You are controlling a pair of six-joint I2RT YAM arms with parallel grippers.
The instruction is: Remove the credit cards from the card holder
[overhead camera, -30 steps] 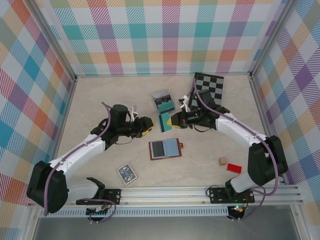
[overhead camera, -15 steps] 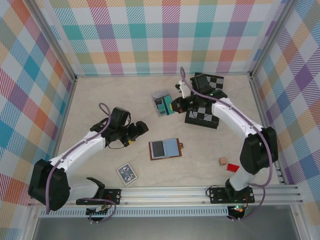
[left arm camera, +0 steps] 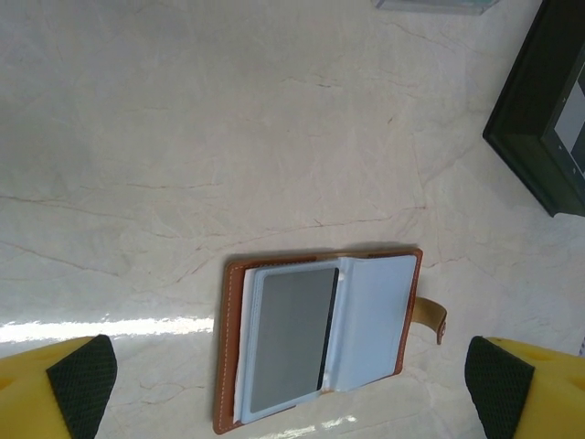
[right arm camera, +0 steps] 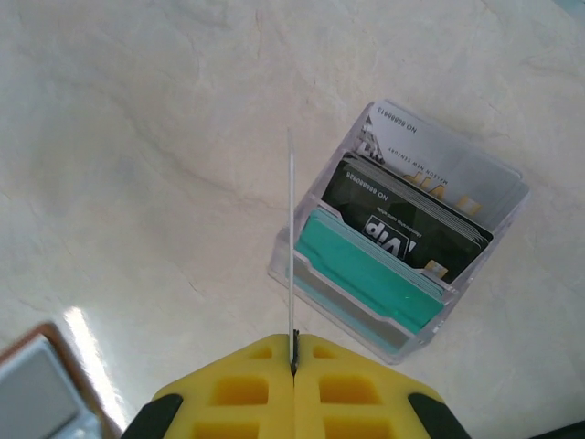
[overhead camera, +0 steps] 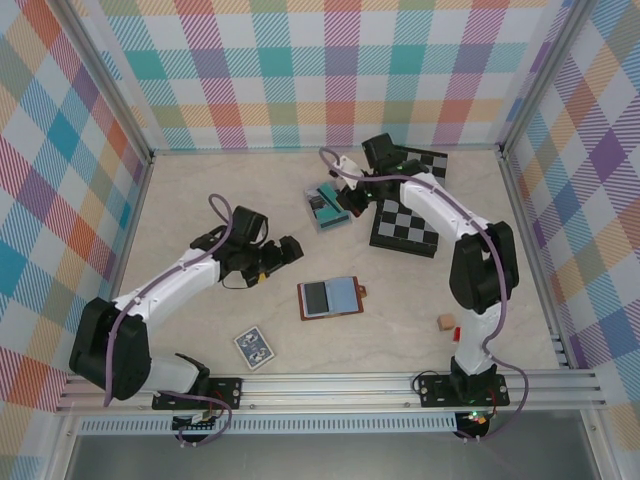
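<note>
Pale tabletop [right arm camera: 137, 137] below, the right gripper [right arm camera: 294, 355] pinches a thin card [right arm camera: 291, 238] by its edge, which may twist and miss the clear box [right arm camera: 355, 316]; the left gripper [left arm camera: 291, 377] hangs spread.

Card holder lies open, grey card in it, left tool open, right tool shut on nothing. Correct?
Not quite: the right tool is shut on a thin card, seen edge-on in the right wrist view, beside the clear card box. The rest holds: card holder open, grey card in it, left tool open.
</note>
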